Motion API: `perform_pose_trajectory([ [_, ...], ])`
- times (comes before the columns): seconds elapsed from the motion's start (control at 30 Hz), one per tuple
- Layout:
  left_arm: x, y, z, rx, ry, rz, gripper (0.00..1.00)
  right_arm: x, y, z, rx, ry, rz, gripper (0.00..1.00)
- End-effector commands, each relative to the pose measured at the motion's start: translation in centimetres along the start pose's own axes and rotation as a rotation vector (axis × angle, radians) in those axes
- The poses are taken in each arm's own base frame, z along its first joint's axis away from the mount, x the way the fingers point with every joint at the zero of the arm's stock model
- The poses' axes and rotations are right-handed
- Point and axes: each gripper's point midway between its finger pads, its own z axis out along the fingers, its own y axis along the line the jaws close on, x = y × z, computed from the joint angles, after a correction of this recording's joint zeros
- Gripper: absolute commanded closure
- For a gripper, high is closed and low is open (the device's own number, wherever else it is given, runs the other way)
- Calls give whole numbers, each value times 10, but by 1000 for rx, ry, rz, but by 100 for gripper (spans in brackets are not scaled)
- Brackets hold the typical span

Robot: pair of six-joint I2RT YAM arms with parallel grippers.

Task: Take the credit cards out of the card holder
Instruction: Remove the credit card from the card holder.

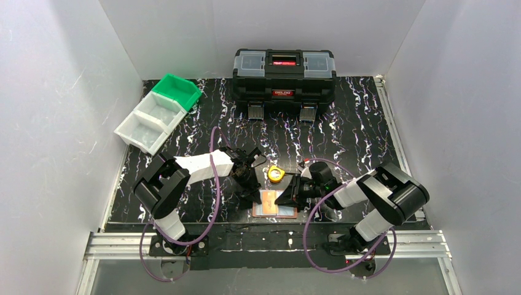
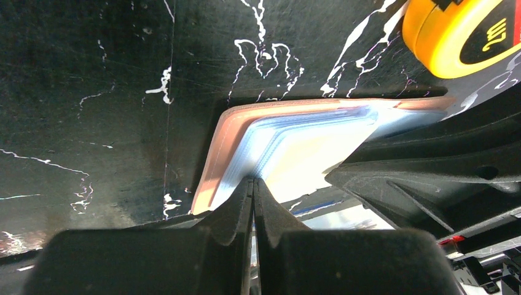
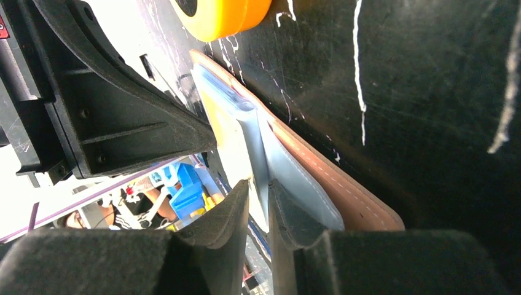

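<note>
The card holder lies open and flat on the black table, close to the near edge and right between the two arms. Its tan leather is underneath and its pale blue clear sleeves face up. The credit cards are tucked inside the sleeves (only one pale card face shows through, and not clearly).

The left gripper comes in from the left side. Its two fingers are pressed tight together with nothing between them. The tips sit right at the edge of the sleeve stack.

The right gripper comes in from the right side. Its fingers have just a thin gap. One pale blue sleeve leaf stands up from the card holder and goes into that gap. I cannot tell if the fingers really pinch it or only sit around it.

A round yellow tape measure lies just behind the card holder, near both grippers. A big black toolbox stands at the far edge of the table. A green bin and two white bins sit in a row at the far left.
</note>
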Motion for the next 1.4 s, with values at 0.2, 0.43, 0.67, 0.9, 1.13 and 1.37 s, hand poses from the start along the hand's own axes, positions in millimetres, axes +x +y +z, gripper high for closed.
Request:
perform_pose_trajectory([
  [0.2, -12, 81, 35, -317, -78, -14, 100, -2, 4, 5, -7, -6, -12, 80],
  [0.43, -11, 86, 34, -339, -81, -18, 100, -3, 1, 0, 1, -28, -8, 94],
  [0.67, -11, 91, 31, -351, -89, -22, 100, -5, -8, -9, 27, -63, 10, 98],
  [0.9, -11, 94, 29, -358, -92, -26, 100, -8, -13, -18, 66, -91, -12, 99],
  [1.13, -18, 82, 19, -330, -113, 14, 100, -9, -15, -29, 117, -116, -36, 99],
  [1.37, -33, 44, -10, -264, -164, 108, 100, -16, 4, -41, 126, -148, -84, 99],
])
